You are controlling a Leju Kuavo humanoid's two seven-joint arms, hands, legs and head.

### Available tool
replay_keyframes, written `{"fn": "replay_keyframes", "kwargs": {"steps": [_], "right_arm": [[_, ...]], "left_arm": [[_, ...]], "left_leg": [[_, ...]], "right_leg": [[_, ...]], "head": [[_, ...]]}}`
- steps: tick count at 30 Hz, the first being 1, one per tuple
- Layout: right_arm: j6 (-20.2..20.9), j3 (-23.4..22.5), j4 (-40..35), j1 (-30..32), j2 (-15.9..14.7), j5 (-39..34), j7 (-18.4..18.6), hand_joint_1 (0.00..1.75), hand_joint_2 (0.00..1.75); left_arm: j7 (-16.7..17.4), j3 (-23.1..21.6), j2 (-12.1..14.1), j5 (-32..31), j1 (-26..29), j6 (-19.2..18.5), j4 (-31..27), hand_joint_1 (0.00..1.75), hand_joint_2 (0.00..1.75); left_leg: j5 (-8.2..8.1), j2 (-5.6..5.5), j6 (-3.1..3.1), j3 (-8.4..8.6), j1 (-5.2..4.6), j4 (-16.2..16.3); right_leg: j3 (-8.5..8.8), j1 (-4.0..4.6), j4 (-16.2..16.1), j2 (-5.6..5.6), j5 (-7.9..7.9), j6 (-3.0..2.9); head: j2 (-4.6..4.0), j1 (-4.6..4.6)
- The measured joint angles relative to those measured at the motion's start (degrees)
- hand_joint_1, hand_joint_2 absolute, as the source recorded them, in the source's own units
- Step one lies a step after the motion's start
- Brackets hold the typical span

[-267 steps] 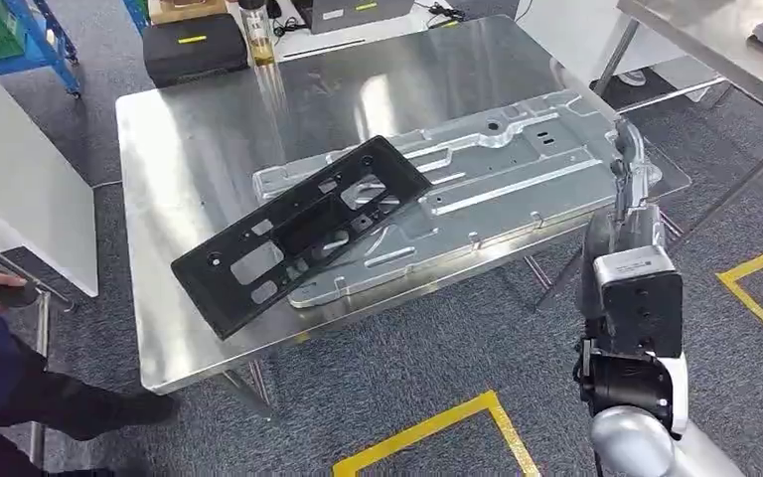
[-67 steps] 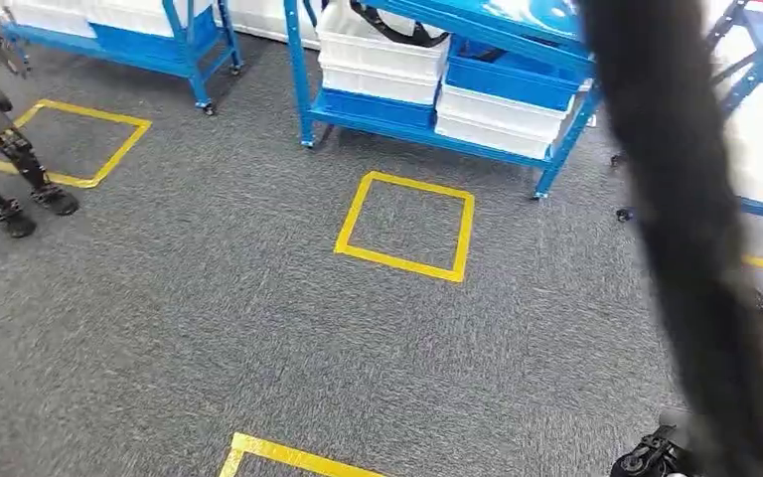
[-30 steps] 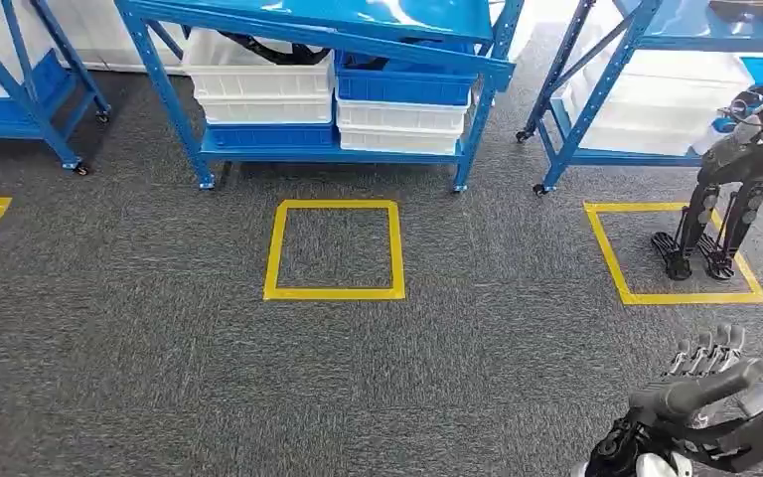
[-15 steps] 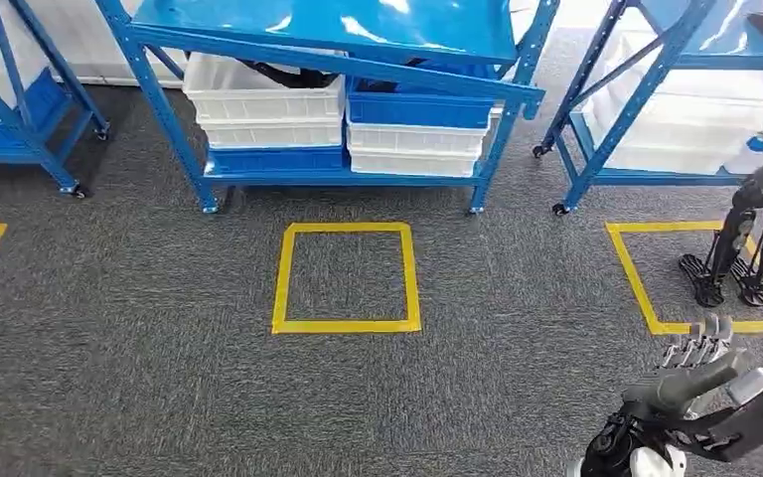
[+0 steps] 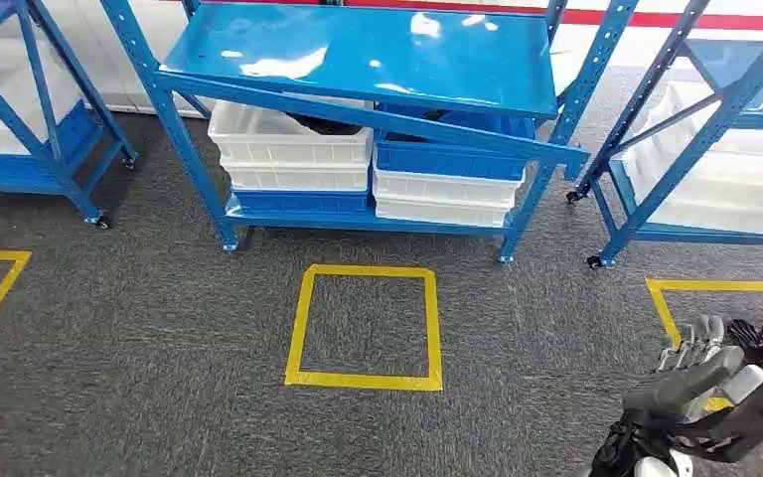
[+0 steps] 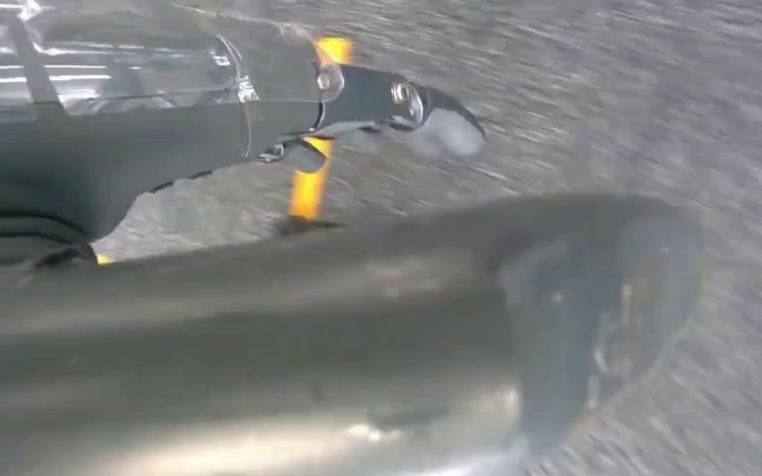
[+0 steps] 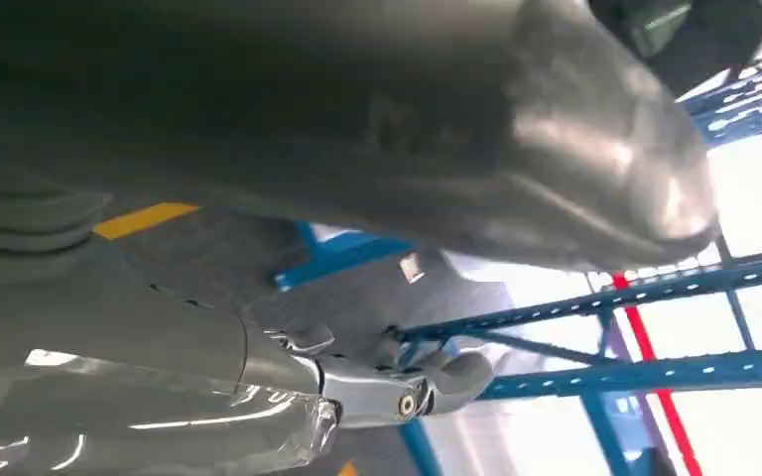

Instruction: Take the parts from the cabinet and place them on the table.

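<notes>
Blue cabinet (image 5: 358,60) viewed across grey carpet.
Dark parts (image 5: 323,123) are seen in a white bin (image 5: 288,139) on its lower shelf; the right robot hand (image 5: 695,373) is held empty, fingers apart; the left robot hand's (image 6: 377,99) state cannot be told.

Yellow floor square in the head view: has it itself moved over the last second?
No. The yellow square sits lower in frame, but so does the blue rack; the camera moved.

Glossy blue metal shelf (image 5: 358,50); rough grey carpet (image 5: 159,378).
</notes>
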Motion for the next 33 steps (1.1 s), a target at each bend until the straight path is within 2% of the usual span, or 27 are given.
{"fn": "replay_keyframes", "kwargs": {"steps": [1,2,4,6,7,8,9,10,11,12,13,15,16,17,18,19,20,21,22,24,25,26,27,30,31,32,33], "right_arm": [[0.0,0.2,-0.3,-0.1,-0.1,0.0,0.0,0.00,0.00],[0.0,0.4,-0.4,0.0,-0.2,0.0,0.0,0.00,0.00],[0.0,0.7,-0.2,0.2,-0.2,0.0,0.0,0.00,0.00],[0.0,1.0,0.0,0.3,-0.2,0.0,0.0,0.00,0.00],[0.0,1.0,0.1,0.3,-0.2,0.0,0.0,0.00,0.00],[0.0,1.1,0.1,0.3,-0.2,0.0,0.0,0.00,0.00],[0.0,1.4,0.2,0.3,-0.2,0.0,0.0,0.00,0.00],[0.0,1.6,0.2,0.3,-0.2,-0.1,0.0,0.00,0.00],[0.0,1.7,0.2,0.3,-0.2,-0.2,-0.2,0.00,0.00],[0.0,1.7,0.3,0.5,-0.3,-0.5,-0.7,0.00,0.00],[0.0,1.8,0.2,0.4,-0.6,-0.6,-0.8,0.00,0.00],[0.0,2.0,-0.4,-0.3,-0.7,-0.7,-1.9,0.00,0.00],[0.0,2.1,-0.5,-0.3,-0.9,-1.4,-2.3,0.00,0.00],[0.0,2.2,-0.5,-0.3,-0.9,-2.3,-2.8,0.00,0.00],[0.0,2.3,-0.4,-0.1,-1.0,-3.6,-3.3,0.00,0.00],[0.0,2.4,-0.3,0.2,-1.0,-4.8,-3.9,0.00,0.00],[0.0,2.5,-0.2,0.4,-1.0,-5.5,-4.2,0.00,0.00],[0.0,2.5,0.0,0.6,-1.0,-5.8,-4.5,0.00,0.00],[0.0,2.6,0.1,0.6,-1.1,-6.0,-4.8,0.00,0.00],[0.0,2.8,0.3,0.9,-1.3,-6.2,-5.4,0.00,0.00],[0.0,2.8,0.3,1.0,-1.4,-6.5,-5.8,0.00,0.00],[0.0,3.0,0.6,1.1,-1.4,-6.6,-6.0,0.00,0.00],[0.0,3.1,0.6,1.2,-1.4,-6.7,-6.2,0.00,0.00],[0.0,3.2,0.5,1.0,-1.6,-6.6,-6.5,0.00,0.00],[0.0,3.2,0.4,1.2,-1.5,-6.4,-6.5,0.00,0.00],[0.0,3.2,0.4,1.2,-1.5,-6.1,-6.5,0.00,0.00],[0.0,3.2,0.4,0.9,-1.5,-5.7,-6.5,0.00,0.00]], "left_arm": [[0.0,0.0,0.0,0.0,-0.4,0.0,-0.1,0.00,0.00],[0.0,0.0,-0.1,0.0,-0.6,0.0,-0.1,0.00,0.00],[0.0,0.0,-0.2,0.0,-0.2,0.0,-0.1,0.00,0.00],[0.1,0.0,-0.1,0.0,0.6,0.0,-0.1,0.00,0.00],[0.1,0.0,0.1,0.0,0.9,0.0,-0.1,0.00,0.00],[0.1,0.0,0.2,0.0,1.0,0.0,0.0,0.00,0.00],[0.1,0.0,0.3,0.0,1.2,0.0,0.0,0.00,0.00],[0.1,0.0,0.4,0.0,1.5,0.0,0.0,0.00,0.00],[0.1,0.0,0.3,0.0,1.6,0.0,0.0,0.00,0.00],[0.1,0.0,0.3,0.0,1.5,0.0,0.0,0.00,0.00],[0.1,0.0,0.3,0.0,1.3,0.0,0.0,0.00,0.00],[-0.4,0.0,0.2,-0.1,0.5,0.0,-0.3,0.00,0.00],[-0.6,0.0,0.2,0.0,0.3,0.0,-0.3,0.00,0.00],[-0.9,0.0,0.2,-0.1,0.3,-0.1,-0.3,0.00,0.00],[-1.0,0.0,0.2,-0.1,0.4,-0.1,-0.3,0.00,0.00],[-1.0,0.0,0.2,-0.1,0.6,-0.2,-0.3,0.00,0.00],[-1.0,0.0,0.2,-0.1,0.9,-0.2,-0.3,0.00,0.00],[-1.0,0.0,0.2,-0.1,1.1,-0.2,-0.3,0.00,0.00],[-1.0,0.0,0.3,-0.1,1.3,-0.2,-0.2,0.00,0.00],[-1.2,0.0,0.3,-0.1,1.3,-0.5,-0.2,0.00,0.00],[-1.4,0.0,0.3,-0.1,1.3,-0.7,-0.2,0.00,0.00],[-1.6,0.0,0.3,-0.1,1.4,-0.7,-0.2,0.00,0.00],[-1.7,0.0,0.3,-0.2,1.6,-0.7,-0.2,0.00,0.00],[-1.9,0.0,0.2,-0.2,1.3,-0.7,-0.3,0.00,0.00],[-1.9,0.0,0.2,-0.3,1.0,-0.7,-0.3,0.00,0.00],[-1.9,0.0,0.2,-0.4,0.8,-0.7,-0.3,0.00,0.00],[-2.0,0.0,0.2,-0.5,0.8,-0.7,-0.3,0.00,0.00]], "left_leg": [[1.02,0.01,0.22,-2.06,-0.10,4.7],[0.46,0.02,0.40,-5.04,-0.11,8.9],[-5.08,0.01,0.50,-10.26,-0.23,12.8],[-11.09,0.05,0.44,-13.75,-0.34,12.3],[-12.64,0.09,0.54,-15.25,-0.37,10.8],[-11.33,0.19,0.61,-16.18,-0.37,8.0],[-6.66,0.42,0.39,-16.57,-0.33,4.3],[1.72,0.96,0.24,-16.80,-0.26,0.4],[7.19,1.54,0.44,-17.04,-0.19,-0.9],[5.74,1.24,1.21,-16.51,-0.48,0.1],[6.16,1.37,1.93,-16.26,-0.31,0.7],[5.46,1.11,2.64,-15.93,-0.37,0.1],[5.17,1.06,2.97,-15.20,-0.25,-0.5],[4.79,1.26,3.24,-14.41,-0.24,-1.1],[4.54,1.32,3.39,-13.69,-0.25,-1.7],[4.13,1.47,3.37,-12.96,-0.26,-2.3],[3.61,1.66,3.34,-12.12,-0.27,-2.7],[3.02,1.88,3.31,-11.10,-0.27,-3.0],[2.21,2.12,3.30,-9.83,-0.32,-3.2],[0.53,2.65,3.17,-7.29,-0.45,-3.4],[-0.34,3.10,3.01,-6.28,-0.52,-3.5],[-0.68,3.50,2.63,-5.54,-0.85,-4.1],[-0.81,3.95,2.16,-5.48,-0.86,-4.4],[-1.34,6.29,1.29,-4.91,-1.16,-5.5],[-2.15,5.04,1.01,-4.87,-1.00,-5.3],[-2.65,0.67,1.03,-5.86,-0.83,-3.0],[-3.86,-0.41,1.12,-8.26,-0.87,1.1]], "right_leg": [[1.06,-0.03,-0.7,-0.37,-0.64,-0.55],[1.98,-0.04,-1.2,-0.24,-1.13,-1.12],[3.91,-0.06,-1.9,-0.02,-2.21,-1.30],[6.39,-0.16,-3.0,0.48,-3.57,-1.06],[7.60,-0.30,-3.2,0.83,-4.38,-0.87],[8.72,-0.51,-3.2,0.95,-5.31,-0.56],[9.95,-0.71,-3.1,0.89,-6.35,-0.19],[10.79,-0.77,-3.2,0.83,-7.47,0.21],[11.88,-0.63,-2.4,0.97,-8.79,0.58],[12.04,-0.45,-2.8,1.04,-9.26,1.14],[12.51,-0.72,-3.1,1.40,-9.60,1.56],[13.88,-0.70,-3.5,1.06,-10.08,2.25],[13.54,-0.73,-2.5,0.42,-10.57,2.58],[11.64,-0.76,0.6,0.03,-11.50,2.95],[8.45,-0.85,5.3,0.00,-12.90,3.24],[4.38,-0.88,10.7,0.00,-14.26,3.43],[0.41,-0.89,15.1,0.00,-14.43,3.46],[-1.96,-0.88,16.5,-0.01,-12.89,3.39],[-3.00,-0.88,15.2,-0.06,-9.45,3.19],[-2.86,-0.80,7.7,-0.69,-0.30,2.37],[-2.65,-0.49,4.8,-1.96,2.63,1.75],[-3.23,0.57,6.2,-4.31,2.35,1.29],[-2.74,0.83,4.9,-4.42,2.37,0.53],[-1.52,0.65,1.7,-2.92,0.08,-0.42],[0.54,-0.09,-1.8,-2.38,-1.38,-0.44],[1.32,-0.13,-2.2,-1.91,-1.20,-0.48],[1.85,-0.26,-2.4,-1.65,-1.30,-0.64]], "head": [[-0.02,-0.15],[0.00,-0.79],[0.00,-0.98],[0.00,-1.05],[0.00,-1.05],[0.00,-1.18],[0.00,-1.18],[0.00,-1.31],[0.00,-1.91],[-0.02,-2.08],[0.00,-1.79],[0.00,-1.68],[0.00,-1.51],[0.00,-1.05],[0.00,-0.48],[0.00,-0.18],[0.00,0.20],[0.00,0.63],[0.00,1.03],[0.00,1.79],[0.00,2.25],[-0.04,1.80],[0.00,2.05],[0.00,2.14],[0.00,2.25],[0.00,1.31],[0.00,1.03]]}}
